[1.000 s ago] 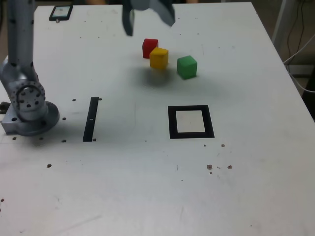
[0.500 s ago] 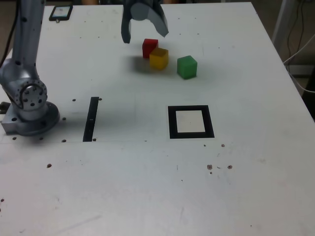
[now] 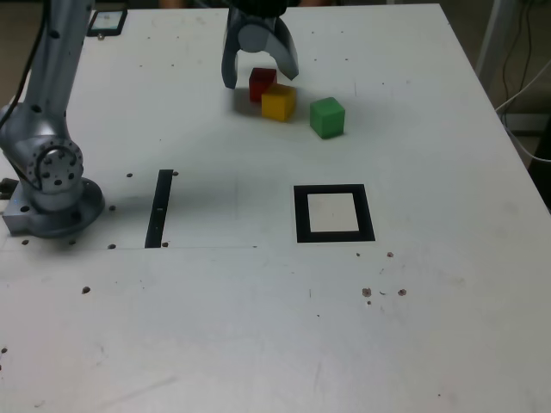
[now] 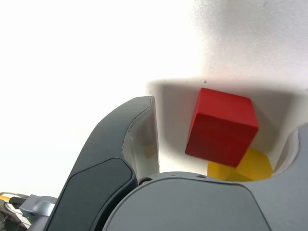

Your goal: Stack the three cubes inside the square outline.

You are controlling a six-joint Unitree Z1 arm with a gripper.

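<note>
Matte red cube [image 3: 262, 83] sits between the gripper's [image 3: 260, 76] spread jaws, unclamped

The exterior view is evenly and softly lit from overhead; the white matte bench [image 3: 258, 327] reads pale grey-blue and carries only faint, diffuse shadows, one beside the grey arm base [image 3: 52, 202] and a soft smudge under the small red cube [image 3: 262, 83] and small yellow cube [image 3: 279, 102]. Focus is moderate throughout, with slight softness and mild compression noise. In the wrist view the bench is blown out to pure white over the upper left of the frame, losing all texture. A grey shadow surrounds the red cube at centre right. The dark grey curved fingers [image 4: 120, 159] in the lower frame look fairly sharp, with clear edges and seams.
</note>
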